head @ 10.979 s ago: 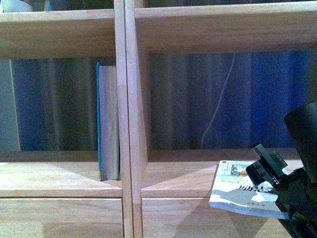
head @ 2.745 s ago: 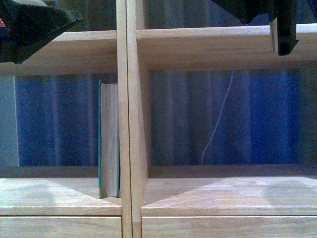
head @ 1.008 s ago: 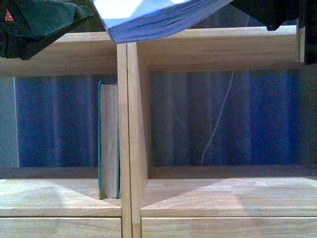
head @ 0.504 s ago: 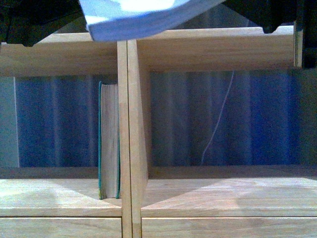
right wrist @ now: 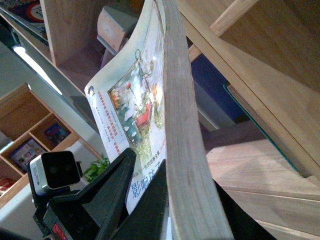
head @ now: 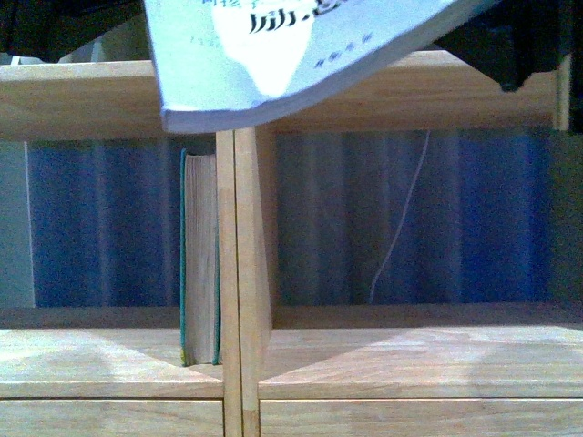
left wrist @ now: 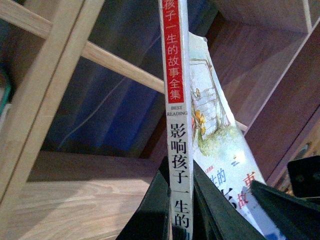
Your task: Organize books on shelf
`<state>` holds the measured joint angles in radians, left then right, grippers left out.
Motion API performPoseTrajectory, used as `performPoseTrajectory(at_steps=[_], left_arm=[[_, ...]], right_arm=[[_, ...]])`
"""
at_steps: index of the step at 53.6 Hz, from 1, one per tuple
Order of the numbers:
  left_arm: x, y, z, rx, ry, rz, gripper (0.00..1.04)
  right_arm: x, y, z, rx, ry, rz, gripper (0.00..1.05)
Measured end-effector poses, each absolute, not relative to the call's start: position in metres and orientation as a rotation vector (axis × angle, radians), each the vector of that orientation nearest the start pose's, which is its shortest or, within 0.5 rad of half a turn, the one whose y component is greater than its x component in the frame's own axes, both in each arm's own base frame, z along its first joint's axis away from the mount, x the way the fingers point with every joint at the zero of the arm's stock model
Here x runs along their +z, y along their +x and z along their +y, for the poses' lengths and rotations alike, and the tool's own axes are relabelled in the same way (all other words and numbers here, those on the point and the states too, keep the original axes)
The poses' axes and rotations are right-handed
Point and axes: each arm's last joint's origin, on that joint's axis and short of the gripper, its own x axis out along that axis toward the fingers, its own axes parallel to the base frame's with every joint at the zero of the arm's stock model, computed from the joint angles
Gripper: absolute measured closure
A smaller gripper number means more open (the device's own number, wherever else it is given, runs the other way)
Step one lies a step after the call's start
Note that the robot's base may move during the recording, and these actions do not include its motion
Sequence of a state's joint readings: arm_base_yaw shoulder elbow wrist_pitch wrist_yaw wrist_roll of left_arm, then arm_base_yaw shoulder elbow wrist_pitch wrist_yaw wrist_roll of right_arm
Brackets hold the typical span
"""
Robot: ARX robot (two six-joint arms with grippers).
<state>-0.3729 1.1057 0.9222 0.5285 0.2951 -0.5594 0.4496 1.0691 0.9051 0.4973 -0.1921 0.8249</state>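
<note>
Both arms' jaws pinch the white paperback (head: pixel 273 55), left on its spine, right on its page edge. It hangs tilted before the shelf (head: pixel 392 86), sloping down leftward. The teal book (head: pixel 200 259) stands upright, pages outward, touching the central divider (head: pixel 239 273).

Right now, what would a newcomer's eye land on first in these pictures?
The white paperback looms across the top of the front view, in front of the upper board of the shelf, with both arms' jaws shut on it. Below, the teal book stands upright against the central divider, in the left compartment.
</note>
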Motion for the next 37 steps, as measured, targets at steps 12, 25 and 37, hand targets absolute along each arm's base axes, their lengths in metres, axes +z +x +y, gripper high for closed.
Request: performPoseTrajectory(at_steps=[12, 25, 37], left_arm=[[0.385, 0.228, -0.073, -0.64, -0.477, -0.153, 0.98], [0.401, 0.205, -0.027, -0.496, -0.316, -0.215, 0.98], [0.406, 0.167, -0.003, -0.345, -0.085, -0.289, 0.98]], right_arm=[[0.403, 0.23, 0.06, 0.613, 0.749, -0.227, 0.27], [0.395, 0.241, 0.001, 0.35, 0.469, -0.33, 0.07], [0.359, 0.233, -0.011, 0.184, 0.249, -0.326, 0.07]])
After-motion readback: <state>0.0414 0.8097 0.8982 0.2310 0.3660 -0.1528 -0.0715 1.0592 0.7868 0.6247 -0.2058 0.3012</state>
